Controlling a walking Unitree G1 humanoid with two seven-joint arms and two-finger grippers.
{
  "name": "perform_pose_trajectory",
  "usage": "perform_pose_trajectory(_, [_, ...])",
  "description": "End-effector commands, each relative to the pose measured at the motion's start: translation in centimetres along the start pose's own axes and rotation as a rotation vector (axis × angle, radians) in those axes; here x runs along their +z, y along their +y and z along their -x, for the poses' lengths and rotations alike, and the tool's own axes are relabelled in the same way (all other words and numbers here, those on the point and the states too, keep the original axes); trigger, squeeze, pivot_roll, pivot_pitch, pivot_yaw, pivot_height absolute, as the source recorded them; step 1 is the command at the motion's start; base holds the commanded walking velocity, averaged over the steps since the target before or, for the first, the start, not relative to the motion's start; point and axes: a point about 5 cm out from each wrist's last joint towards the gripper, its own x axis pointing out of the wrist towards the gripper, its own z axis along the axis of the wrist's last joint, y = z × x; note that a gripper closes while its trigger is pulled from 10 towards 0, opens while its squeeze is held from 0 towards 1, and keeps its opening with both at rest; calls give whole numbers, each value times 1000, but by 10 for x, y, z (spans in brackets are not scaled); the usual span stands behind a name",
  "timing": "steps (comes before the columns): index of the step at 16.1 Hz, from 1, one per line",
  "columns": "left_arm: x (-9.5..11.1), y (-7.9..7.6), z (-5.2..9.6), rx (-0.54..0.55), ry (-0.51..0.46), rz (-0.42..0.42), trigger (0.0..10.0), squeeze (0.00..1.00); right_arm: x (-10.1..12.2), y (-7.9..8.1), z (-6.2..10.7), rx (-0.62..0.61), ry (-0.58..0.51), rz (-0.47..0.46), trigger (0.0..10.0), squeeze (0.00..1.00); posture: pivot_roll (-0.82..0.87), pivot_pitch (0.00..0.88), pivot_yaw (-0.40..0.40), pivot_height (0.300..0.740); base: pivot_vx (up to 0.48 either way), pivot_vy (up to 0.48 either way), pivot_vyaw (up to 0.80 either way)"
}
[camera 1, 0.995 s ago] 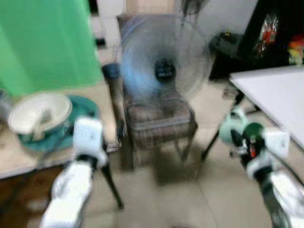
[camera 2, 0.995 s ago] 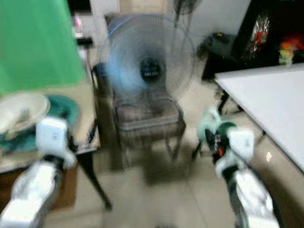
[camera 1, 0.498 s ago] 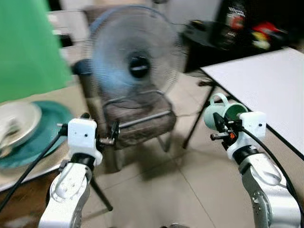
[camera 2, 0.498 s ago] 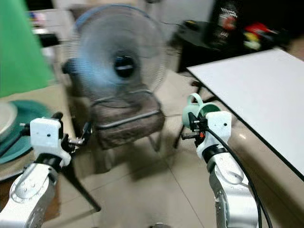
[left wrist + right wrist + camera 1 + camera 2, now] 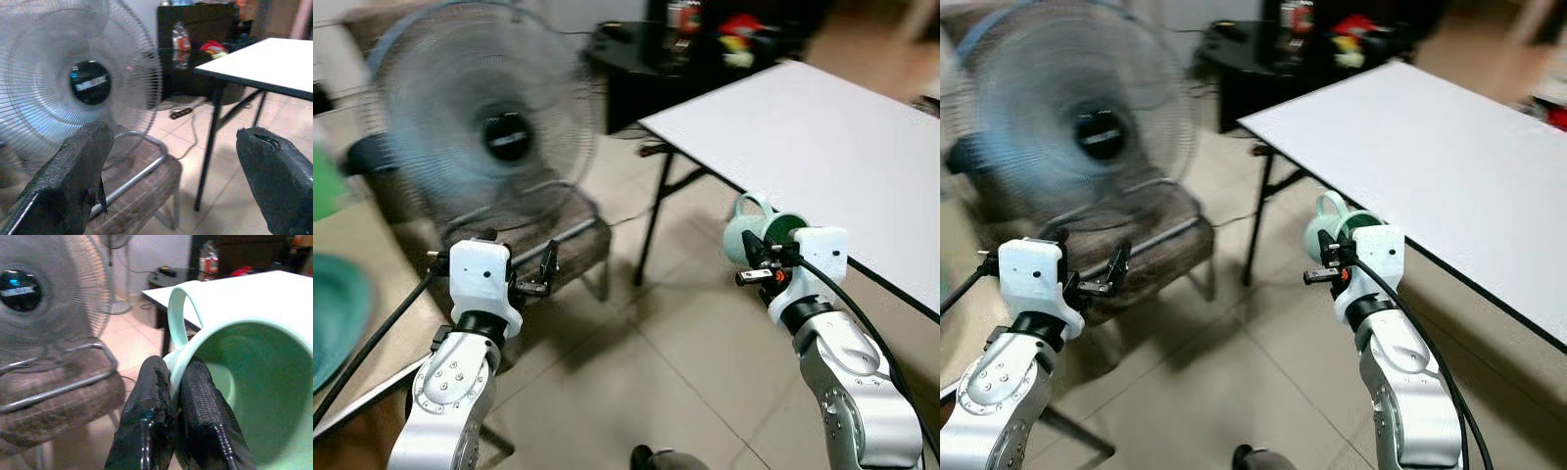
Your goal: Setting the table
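A mint green mug (image 5: pixel 762 228) hangs in the air just short of the white table's (image 5: pixel 822 137) near edge. My right gripper (image 5: pixel 751 262) is shut on it, and in the right wrist view the two fingers (image 5: pixel 151 421) pinch the mug (image 5: pixel 244 396) by its rim below the handle. My left gripper (image 5: pixel 517 258) is held out at chest height in front of the chair, open and holding nothing; its fingers (image 5: pixel 73 171) stand wide apart. A teal plate (image 5: pixel 327 318) lies on a wooden side table at the far left edge.
A standing fan (image 5: pixel 494 122) is in front of a brown chair's back straight ahead. A black low table (image 5: pixel 636 54) with bottles and packets stands at the back. The white table's black legs (image 5: pixel 651 220) reach the tiled floor (image 5: pixel 685 362) between my arms.
The camera has swung to the right: the white table now takes up more of the view and the side table with dishes has slid off left. The mug stays in my right gripper.
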Motion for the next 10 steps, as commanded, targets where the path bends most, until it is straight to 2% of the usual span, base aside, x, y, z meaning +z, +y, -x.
perform_pose_trajectory(1, [3, -1, 0, 0, -6, 1, 10000, 0, 4, -1, 0, -3, -10, 3, 10000, 0, 37, 0, -44, 740, 0, 0, -788])
perform_pose_trajectory(3, [1, 0, 0, 10, -3, -4, 10000, 0, 4, 1, -3, 3, -1, 14, 10000, 0, 22, 0, -42, 740, 0, 0, -784])
perform_pose_trajectory(4, [1, 2, 0, 30, 1, 16, 10000, 0, 7, 2, -3, 17, 0, 18, 10000, 0, 21, 0, -47, 740, 0, 0, 0])
perform_pose_trajectory(10, [6, -2, 1, -10, -16, 18, 10000, 0, 10, 4, -6, 52, -6, 19, 10000, 0, 43, 0, -60, 740, 291, 0, 0])
